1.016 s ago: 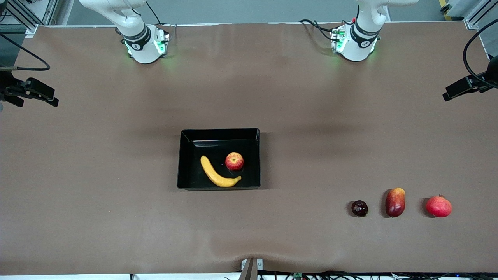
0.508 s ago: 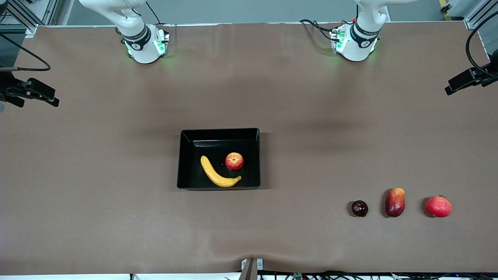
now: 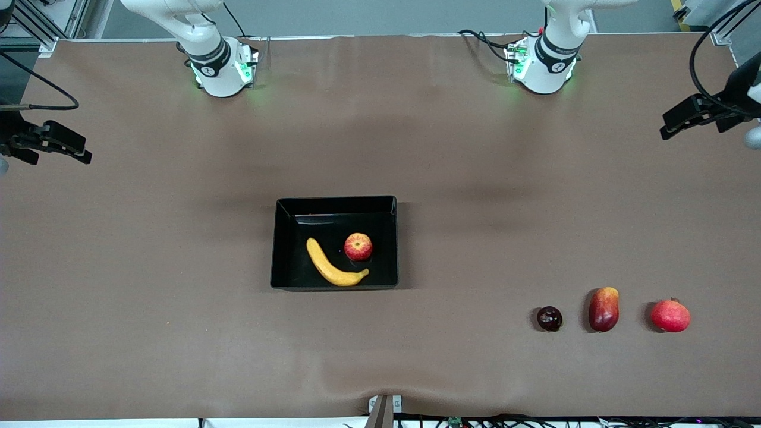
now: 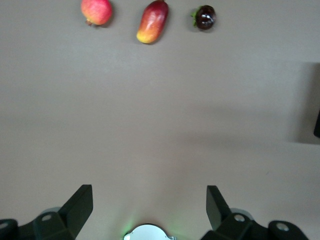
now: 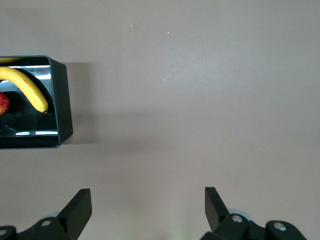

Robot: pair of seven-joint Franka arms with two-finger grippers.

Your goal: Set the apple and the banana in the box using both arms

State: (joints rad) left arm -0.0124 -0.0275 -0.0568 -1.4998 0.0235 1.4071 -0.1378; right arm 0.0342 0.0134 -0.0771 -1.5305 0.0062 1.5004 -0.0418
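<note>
**Front view onward: both fruits lay in the box, both arms were pulled back**

Front view: the black box [image 3: 335, 242] sat near the middle of the brown table [image 3: 178, 297]. The banana [image 3: 333, 265] and the apple [image 3: 358, 246] both lay inside it, side by side, the apple toward the left arm's end. By the look of it, the placing step was finished, and the next move seemed to call only for the arms to rest clear. The right gripper [image 3: 50, 142] hung over the table edge at the right arm's end, and the left gripper [image 3: 692, 116] hung over the edge at the left arm's end. Three other fruits lay in a row nearer the camera: a dark plum [image 3: 549, 318], a mango [image 3: 604, 308] and a pomegranate [image 3: 670, 315].

Left wrist view: the left gripper's [image 4: 149, 210] fingers stood wide apart, holding nothing and touching nothing, over bare table. The pomegranate [image 4: 97, 11], mango [image 4: 152, 21] and plum [image 4: 205, 17] were in sight, well apart from it.

Right wrist view: the right gripper's [image 5: 148, 210] fingers were likewise spread wide and empty. One end of the box [image 5: 64, 102] showed, with most of the banana and a sliver of apple [image 5: 3, 103] inside.
</note>
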